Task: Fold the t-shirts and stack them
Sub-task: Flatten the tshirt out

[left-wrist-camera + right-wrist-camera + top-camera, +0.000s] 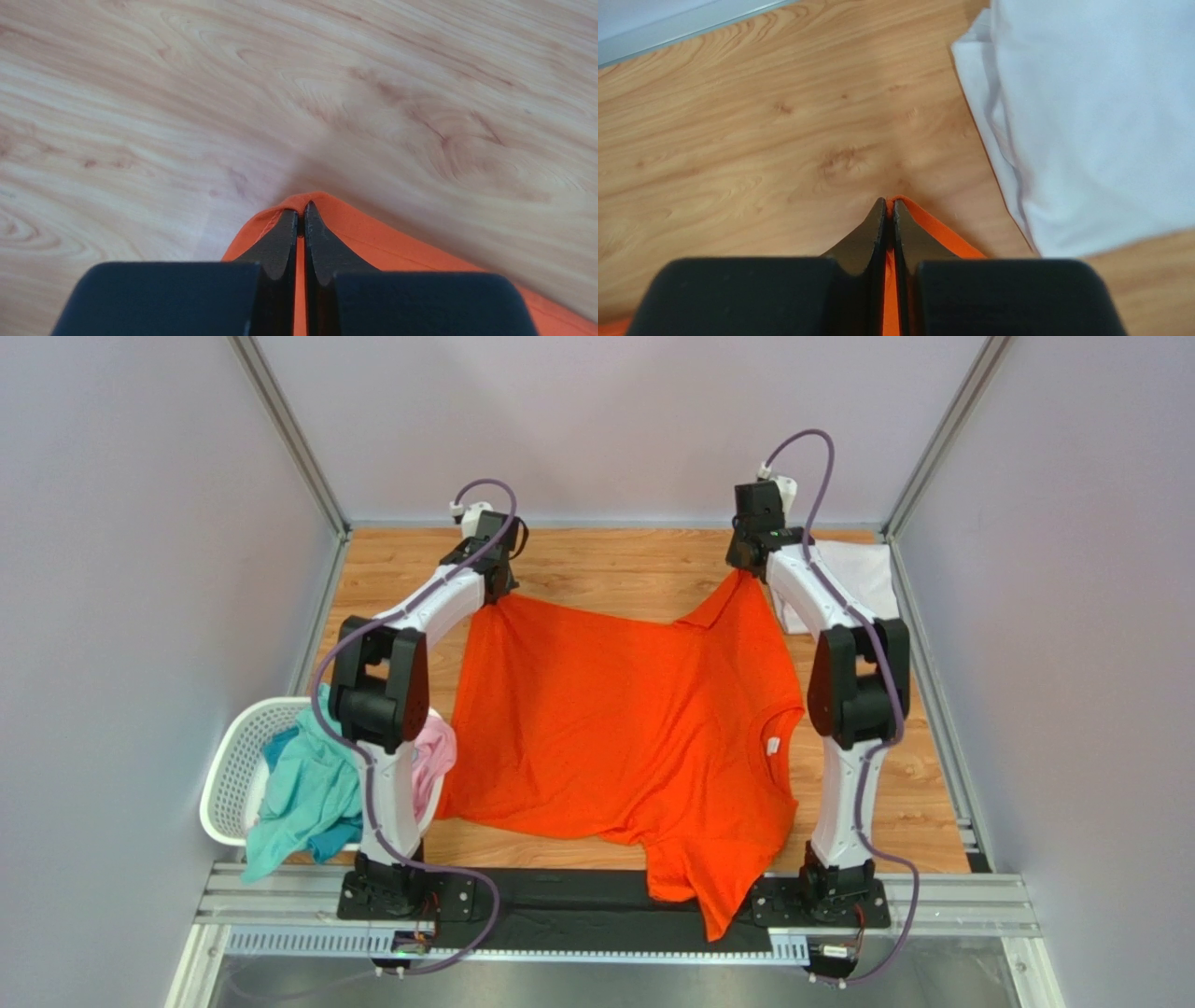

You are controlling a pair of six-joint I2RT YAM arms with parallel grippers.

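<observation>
Both arms are reaching out to the far side of the wooden surface (631,560), and each pincer has bitten down on cloth. The left pincer (300,210) is clamped on the far-left corner of the orange t-shirt (617,728), and the right pincer (888,204) is clenched on its far-right peak. From those two grips the shirt spreads back toward the arm bases, one sleeve spilling over the near edge. The neck label sits to the right, so its long axis looks to run left to right. The far edge is held evenly between the arms, so neither is nearer. The white t-shirt (1102,119) lies just beside the right pincer. Teal cloth (316,791) and pink cloth (435,753) wait in the laundry basket (232,784).
</observation>
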